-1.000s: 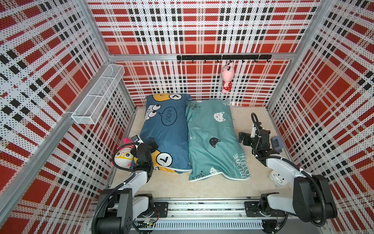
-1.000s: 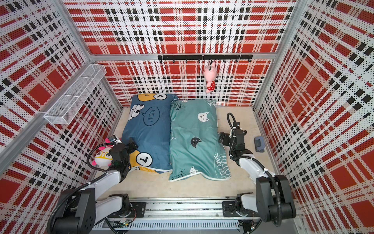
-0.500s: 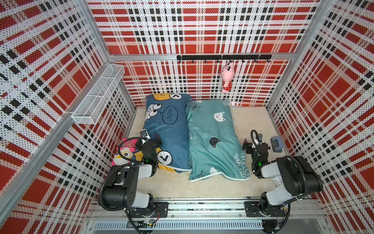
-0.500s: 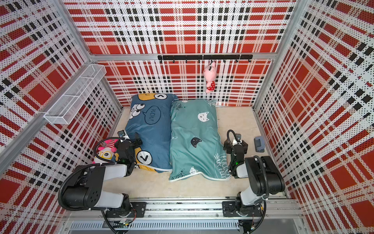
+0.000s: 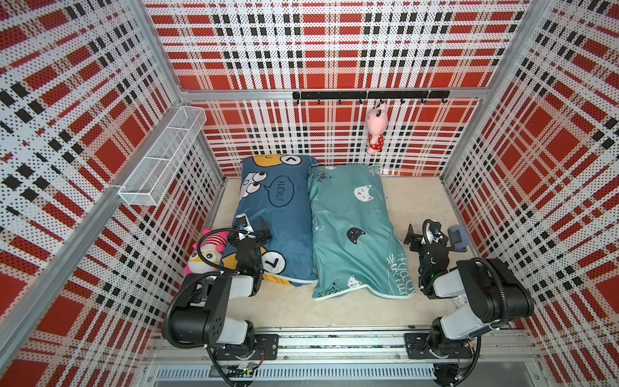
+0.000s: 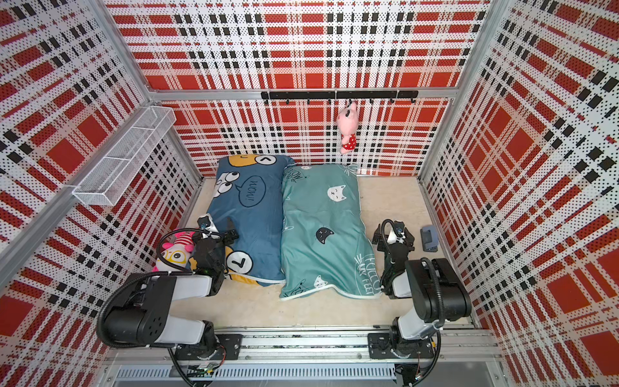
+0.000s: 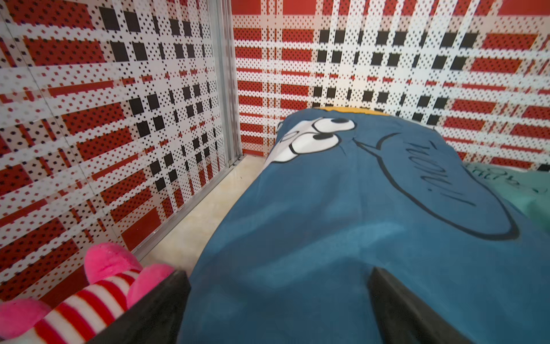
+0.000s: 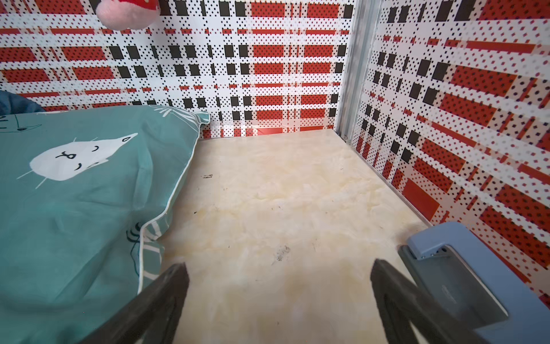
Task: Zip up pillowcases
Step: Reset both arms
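Two pillowcases lie side by side on the beige floor. The dark blue pillowcase is on the left, and the teal pillowcase with cat faces is on the right. My left gripper hovers open over the blue one's near left part, holding nothing. Beside the teal one's right edge, my right gripper is open over bare floor. No zipper shows.
A pink striped plush toy lies against the left wall by my left gripper. A blue-grey hole punch sits just right of my right gripper. A pink plush hangs from the hook rail. A wire basket juts from the left wall.
Both arms have folded up, their elbows lifting towards the front rail. The grippers stay open near the pillowcases' near ends. The pillowcases have not moved.
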Controlling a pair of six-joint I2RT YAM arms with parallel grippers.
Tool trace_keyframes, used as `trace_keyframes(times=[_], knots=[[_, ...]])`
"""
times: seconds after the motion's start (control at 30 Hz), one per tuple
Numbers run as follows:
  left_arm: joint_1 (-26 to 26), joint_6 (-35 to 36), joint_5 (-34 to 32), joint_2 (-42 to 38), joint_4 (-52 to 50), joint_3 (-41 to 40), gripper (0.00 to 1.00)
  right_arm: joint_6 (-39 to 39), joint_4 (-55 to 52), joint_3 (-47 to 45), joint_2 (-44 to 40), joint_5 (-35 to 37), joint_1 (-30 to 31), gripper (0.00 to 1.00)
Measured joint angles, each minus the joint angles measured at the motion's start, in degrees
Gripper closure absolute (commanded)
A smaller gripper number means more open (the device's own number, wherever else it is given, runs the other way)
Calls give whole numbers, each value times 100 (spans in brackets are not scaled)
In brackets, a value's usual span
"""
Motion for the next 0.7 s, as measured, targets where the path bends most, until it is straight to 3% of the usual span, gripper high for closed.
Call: trace_keyframes(times=[0.3,0.7], knots=[[164,-111,278,400,1054,-280,2,35,-260,251,0,197,0,0],[164,-107,278,428,1222,-308,2,26,-424,308,0,321,33,0]])
